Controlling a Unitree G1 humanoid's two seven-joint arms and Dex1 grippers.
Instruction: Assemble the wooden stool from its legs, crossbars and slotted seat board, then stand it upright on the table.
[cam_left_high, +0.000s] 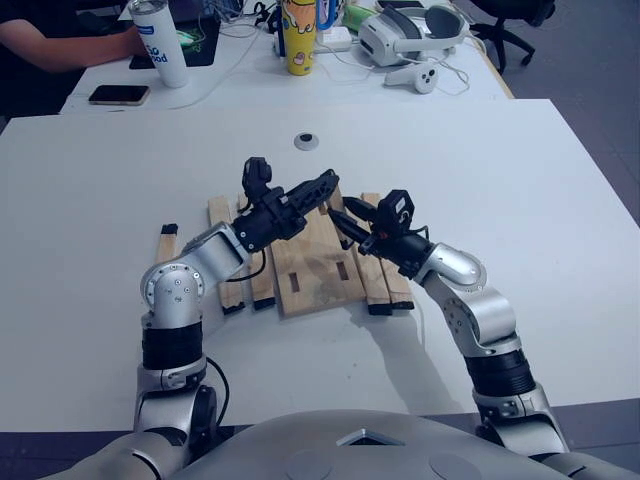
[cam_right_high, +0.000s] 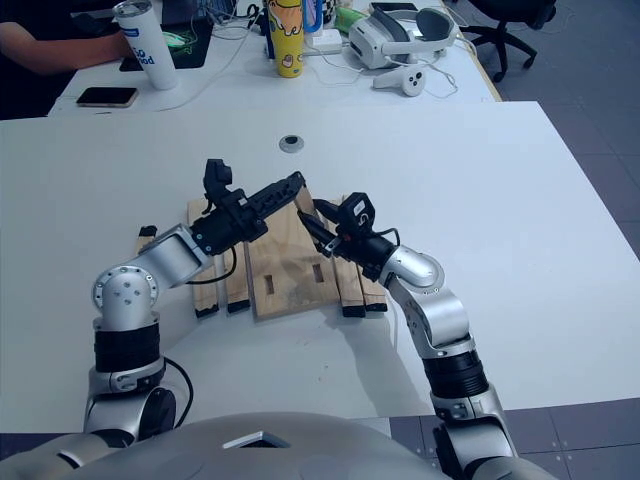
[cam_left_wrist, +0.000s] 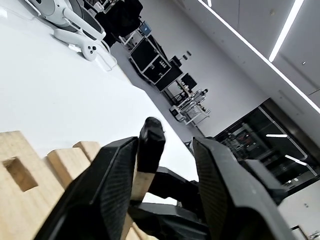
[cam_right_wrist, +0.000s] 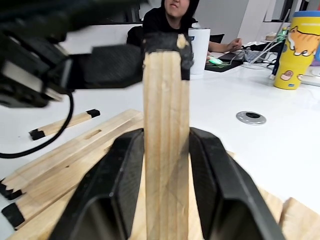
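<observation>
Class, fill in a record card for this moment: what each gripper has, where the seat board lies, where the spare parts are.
right gripper: shut on a black-tipped wooden crossbar, above the seat board
left gripper: open, straddling that crossbar's black tip
seat board: flat on the table, slots showing
loose pieces: on the table, both sides of the board

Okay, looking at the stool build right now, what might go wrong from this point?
1. The black-tipped wooden crossbar is clamped in the right jaws while the left jaws stand open around its black tip; a mistimed handover may drop it onto the slotted wooden seat board.
2. Both sets of jaws crowd close above the board and might collide.
3. Loose wooden legs lie beside the board; a bump could scatter them.
</observation>
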